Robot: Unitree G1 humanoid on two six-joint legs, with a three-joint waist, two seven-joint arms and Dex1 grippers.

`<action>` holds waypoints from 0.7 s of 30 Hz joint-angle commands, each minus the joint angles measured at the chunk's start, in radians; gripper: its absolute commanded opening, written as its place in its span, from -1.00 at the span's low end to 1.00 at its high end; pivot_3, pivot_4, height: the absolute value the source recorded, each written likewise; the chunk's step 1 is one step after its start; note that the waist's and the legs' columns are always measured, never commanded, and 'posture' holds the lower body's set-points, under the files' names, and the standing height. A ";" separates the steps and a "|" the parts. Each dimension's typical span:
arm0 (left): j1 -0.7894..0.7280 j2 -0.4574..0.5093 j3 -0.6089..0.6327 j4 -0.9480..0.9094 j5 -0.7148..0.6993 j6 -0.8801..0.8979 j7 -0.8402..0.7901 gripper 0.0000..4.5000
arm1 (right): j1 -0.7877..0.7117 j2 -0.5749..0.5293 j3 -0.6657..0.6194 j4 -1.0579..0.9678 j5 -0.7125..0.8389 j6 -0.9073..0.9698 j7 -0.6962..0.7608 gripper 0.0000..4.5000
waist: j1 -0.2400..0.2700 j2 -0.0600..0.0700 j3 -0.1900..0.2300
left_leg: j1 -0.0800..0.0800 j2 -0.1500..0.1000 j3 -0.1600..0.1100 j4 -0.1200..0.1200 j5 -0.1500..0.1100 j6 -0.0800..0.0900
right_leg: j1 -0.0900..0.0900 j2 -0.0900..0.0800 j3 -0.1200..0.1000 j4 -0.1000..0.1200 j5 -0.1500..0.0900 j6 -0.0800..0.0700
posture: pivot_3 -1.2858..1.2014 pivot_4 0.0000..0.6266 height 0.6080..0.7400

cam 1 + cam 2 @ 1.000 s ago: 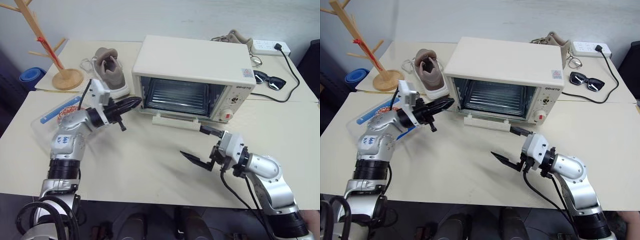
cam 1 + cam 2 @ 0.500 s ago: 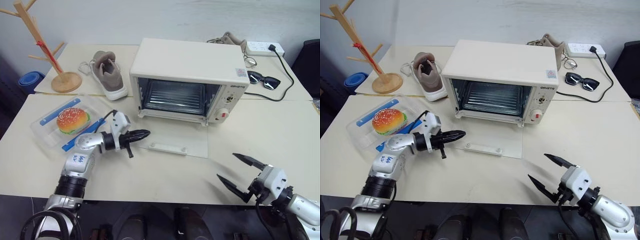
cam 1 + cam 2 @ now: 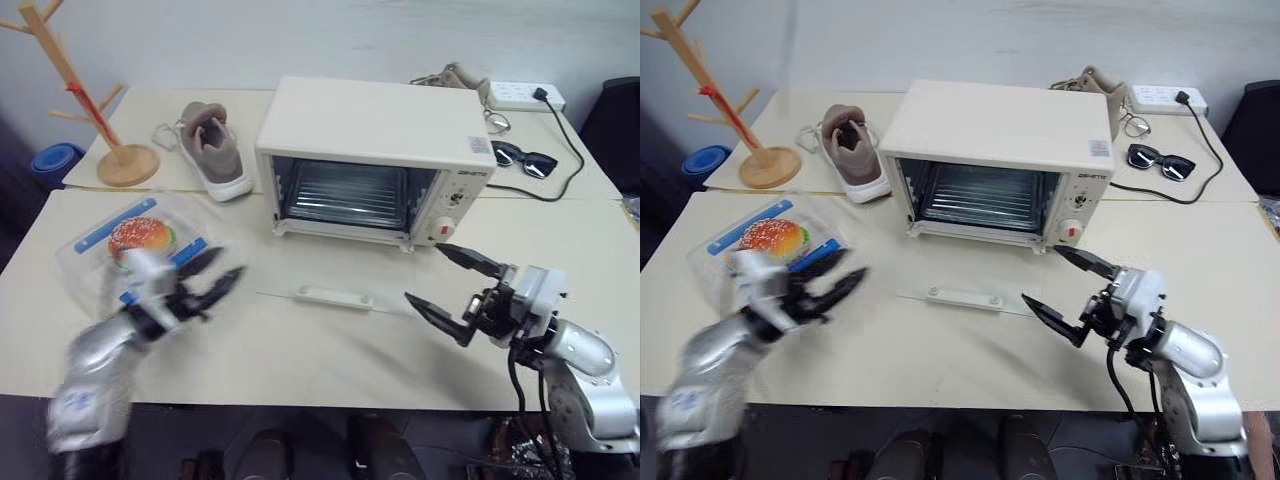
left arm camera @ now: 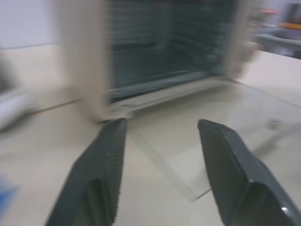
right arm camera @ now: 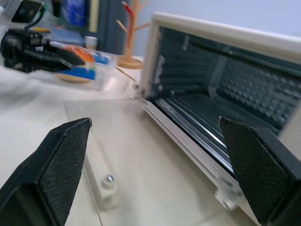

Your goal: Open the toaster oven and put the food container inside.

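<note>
Two claws over a cream desk point(image 3: 330, 350), both spread apart and grasping nothing. Left claw point(image 3: 212, 283) blurred, released, fingers parted, hovering just beside the near edge of the food container point(image 3: 130, 245), tips aimed toward the toaster oven point(image 3: 375, 160). Right claw point(image 3: 455, 285) released wide, one finger point(image 3: 470, 260) near the oven's lower right corner, the other finger point(image 3: 435, 315) lower, by the right end of the flattened door. Toaster oven at the middle of the desk, glass door point(image 3: 340, 285) dropped fully down and lying flat on the desk, its white handle point(image 3: 335, 297) toward the near edge, wire rack point(image 3: 350, 190) bare inside, red dial point(image 3: 443, 231) on the right panel. Food container resting on the desk left of the oven, well apart from it, lid on, burger point(image 3: 138, 236) visible through the clear plastic, blue clips on the long sides. Behind it a grey shoe point(image 3: 212, 148) and a wooden rack point(image 3: 85, 95); sunglasses point(image 3: 520, 155) and a power strip point(image 3: 525, 95) at the far right.
</note>
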 commanded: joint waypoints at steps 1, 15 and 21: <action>0.185 -0.002 0.269 -0.120 -0.139 0.073 0.080 0.69 | -0.052 0.021 0.036 0.033 0.025 -0.040 0.085 1.00 | 0.000 -0.001 0.000 | 0.000 0.000 0.000 0.000 -0.001 0.001 | 0.001 -0.001 0.000 0.000 0.000 0.000 | 0.03 -0.52 1.00; 0.352 0.196 0.663 0.004 -0.675 0.513 0.609 0.99 | -0.196 0.087 0.141 0.115 0.027 -0.063 0.234 1.00 | 0.028 -0.009 -0.002 | 0.000 -0.001 -0.002 0.001 -0.002 0.002 | 0.002 -0.005 -0.003 -0.001 -0.001 -0.002 | 0.03 -0.52 1.00; 0.101 0.534 0.523 0.309 -0.784 0.767 0.753 0.99 | -0.206 0.081 0.151 0.110 0.024 -0.043 0.235 1.00 | 0.007 -0.009 -0.001 | 0.001 -0.003 -0.002 -0.002 -0.002 0.001 | 0.000 -0.006 -0.003 0.001 -0.002 -0.004 | 0.03 -0.52 1.00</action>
